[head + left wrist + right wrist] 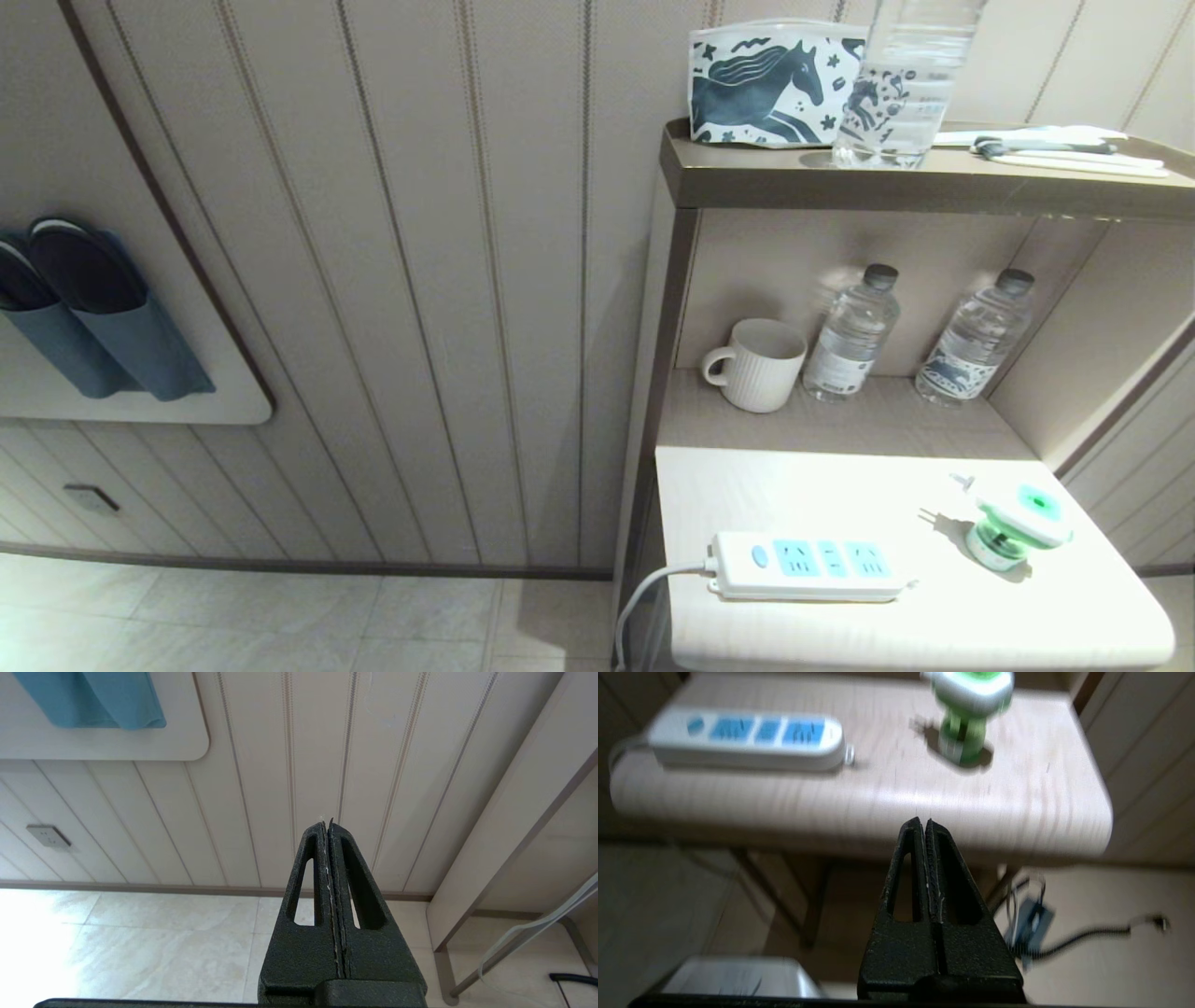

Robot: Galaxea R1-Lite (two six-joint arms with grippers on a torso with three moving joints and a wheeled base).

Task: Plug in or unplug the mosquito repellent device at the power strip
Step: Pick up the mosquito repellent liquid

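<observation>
Both tools, right tool [923, 826] and left tool [326, 826], are held out shut, the right before the desk's front edge, the left before the wall left of the desk; one mosquito repellent device [1016, 519] is lying near one power strip [808, 566], three water bottles [851, 333] standing behind.

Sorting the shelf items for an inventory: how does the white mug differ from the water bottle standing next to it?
The white mug is opaque, ribbed, open-topped, with a handle; the water bottle beside it is clear, labelled and dark-capped. The mug is squat, the water bottle taller and slimmer. Both stand upright on the same shelf.

No legible text, not even on the water bottle [851, 336] labels.
</observation>
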